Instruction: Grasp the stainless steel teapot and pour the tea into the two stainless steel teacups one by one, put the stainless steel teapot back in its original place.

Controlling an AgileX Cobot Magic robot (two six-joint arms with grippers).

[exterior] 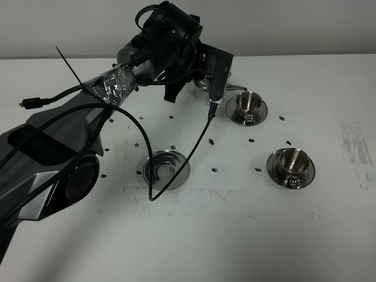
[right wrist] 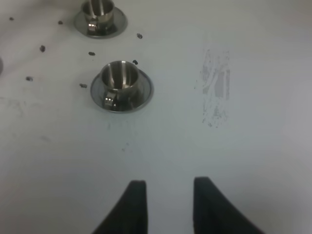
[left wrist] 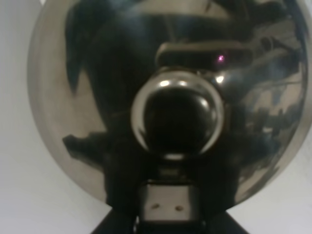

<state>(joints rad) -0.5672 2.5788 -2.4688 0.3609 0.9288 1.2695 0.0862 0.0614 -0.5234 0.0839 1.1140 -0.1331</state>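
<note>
The stainless steel teapot [exterior: 202, 83] is held at the back middle of the table, mostly hidden behind my left arm, its thin spout [exterior: 235, 88] pointing at the far teacup [exterior: 249, 103]. In the left wrist view its lid [left wrist: 73, 97] and round knob [left wrist: 178, 114] fill the picture, with my left gripper [left wrist: 168, 207] shut on the pot just behind the knob. The near teacup [exterior: 289, 161] [right wrist: 120, 78] stands on its saucer at the right. The round steel coaster [exterior: 166, 168], the original place, lies bare. No tea shows. My right gripper [right wrist: 165, 195] hangs over bare table, fingers apart and holding nothing.
Small black marks [exterior: 214, 169] dot the white table around the coaster and the saucers. A black cable [exterior: 150, 188] loops down from my left arm over the coaster. A scuffed grey patch [exterior: 355, 150] [right wrist: 217, 83] lies at the right.
</note>
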